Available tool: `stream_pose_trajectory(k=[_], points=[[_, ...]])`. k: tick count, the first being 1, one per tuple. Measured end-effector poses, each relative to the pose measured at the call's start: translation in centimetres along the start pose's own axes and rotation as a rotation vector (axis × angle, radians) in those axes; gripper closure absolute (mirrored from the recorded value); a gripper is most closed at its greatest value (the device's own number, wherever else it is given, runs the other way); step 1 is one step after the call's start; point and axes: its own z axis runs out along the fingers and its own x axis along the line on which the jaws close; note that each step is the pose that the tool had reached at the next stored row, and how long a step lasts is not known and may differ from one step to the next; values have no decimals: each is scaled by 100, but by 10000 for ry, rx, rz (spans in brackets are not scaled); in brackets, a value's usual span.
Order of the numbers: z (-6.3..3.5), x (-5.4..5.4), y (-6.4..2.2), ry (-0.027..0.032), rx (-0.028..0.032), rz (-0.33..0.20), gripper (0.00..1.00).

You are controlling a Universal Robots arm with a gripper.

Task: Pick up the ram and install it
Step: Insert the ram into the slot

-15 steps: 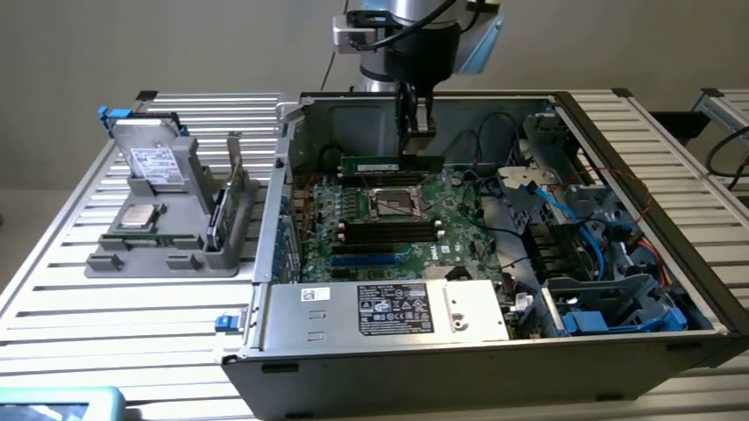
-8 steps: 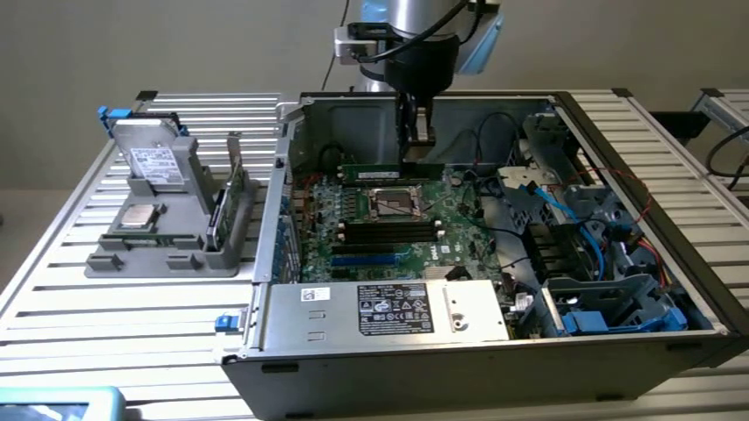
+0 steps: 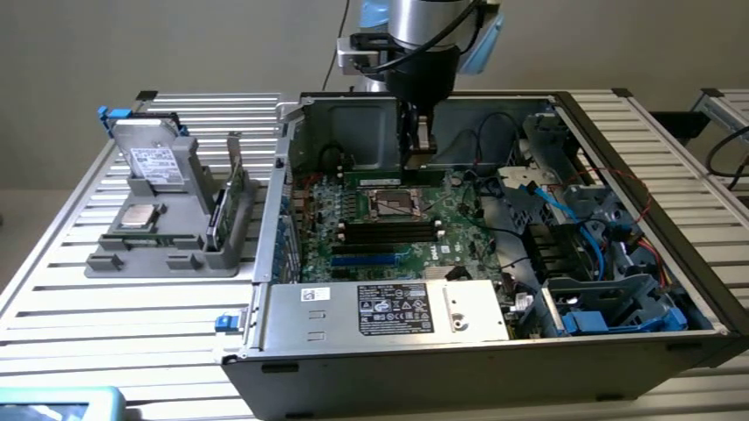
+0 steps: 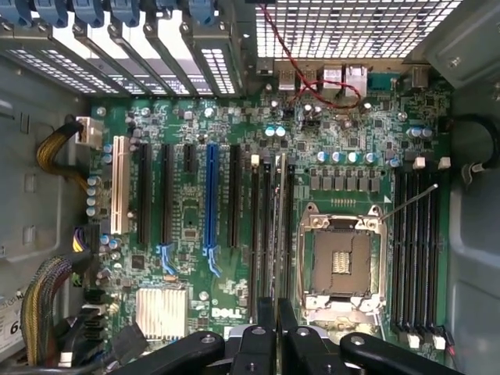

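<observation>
Down inside the open computer case (image 3: 468, 373) with the hand (image 3: 418, 151), upper middle of the exterior view. Pinched nearly shut on the ram (image 3: 392, 176) (a thin edge-on sliver in the wrist view), holding it level, right above the processor socket (image 3: 392, 206) in the frame, over the motherboard (image 3: 318, 250).

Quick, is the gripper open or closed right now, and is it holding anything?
The gripper: closed, holding the ram over the motherboard.
</observation>
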Motion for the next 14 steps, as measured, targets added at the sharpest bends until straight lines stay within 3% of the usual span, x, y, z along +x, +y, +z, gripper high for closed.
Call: stream_pose_trajectory(k=[5,14], points=[[58,-2,-5,77,3,-91,87],[126,-4,-5,89,5,-157,87]])
